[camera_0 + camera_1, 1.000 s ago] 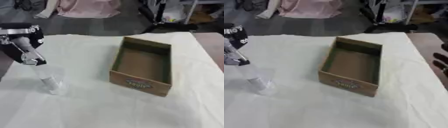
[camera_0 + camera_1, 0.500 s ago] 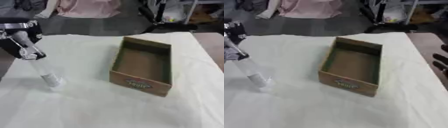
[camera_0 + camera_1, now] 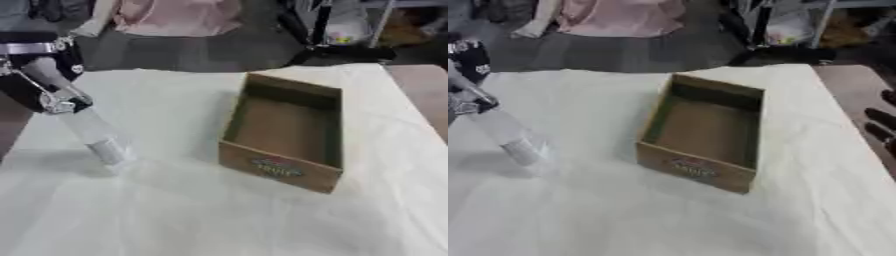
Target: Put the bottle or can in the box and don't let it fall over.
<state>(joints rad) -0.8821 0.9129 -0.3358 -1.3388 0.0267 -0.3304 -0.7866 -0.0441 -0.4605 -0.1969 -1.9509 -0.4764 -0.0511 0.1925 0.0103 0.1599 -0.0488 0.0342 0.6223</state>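
A clear plastic bottle [image 3: 94,136] leans at the left of the white-clothed table, its top tipped toward the far left and its base low near the cloth. My left hand [image 3: 45,91] is curled round its upper end. The open brown cardboard box [image 3: 284,131] stands to the right of the bottle, empty inside, with a printed label on its near wall. A stretch of bare cloth lies between bottle and box. Only dark fingers of my right hand [image 3: 879,119] show, at the right edge of the right eye view, relaxed and holding nothing.
The white cloth [image 3: 201,215] covers the table and is wrinkled in front. The table's brown right edge [image 3: 424,90] shows beside the box. Beyond the far edge are a dark floor, a pink cloth [image 3: 171,14] and stand legs [image 3: 328,47].
My left hand has drawn up with the bottle, which leans more and has its base a little farther back. The box has not moved.
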